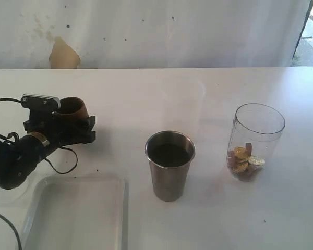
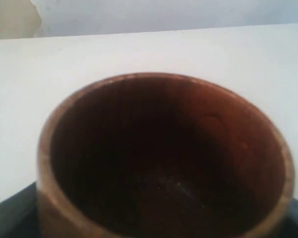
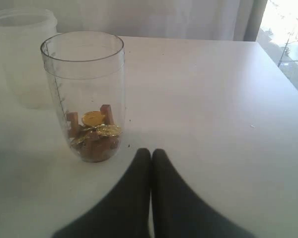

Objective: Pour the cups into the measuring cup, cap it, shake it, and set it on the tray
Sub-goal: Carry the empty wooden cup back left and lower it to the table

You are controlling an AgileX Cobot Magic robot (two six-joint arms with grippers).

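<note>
The brown wooden cup [image 1: 73,108] is upright at the table's left, with my left gripper [image 1: 73,124] shut on it. In the left wrist view the wooden cup [image 2: 164,148] fills the picture and its dark inside looks empty. The steel tumbler [image 1: 169,164] stands at the centre with a dark inside. To its right, the clear measuring cup [image 1: 253,140] holds gold coins and brown pieces. My right gripper [image 3: 151,153] is shut and empty, high over the table just beside the measuring cup [image 3: 87,94]. The white tray [image 1: 75,211] lies at the front left, below the left arm.
A frosted translucent beaker [image 3: 22,54] stands behind the measuring cup. The left arm's black cable [image 1: 62,159] trails over the table next to the tray. A white curtain backs the table's far edge. The table's right edge [image 3: 288,74] runs near a window.
</note>
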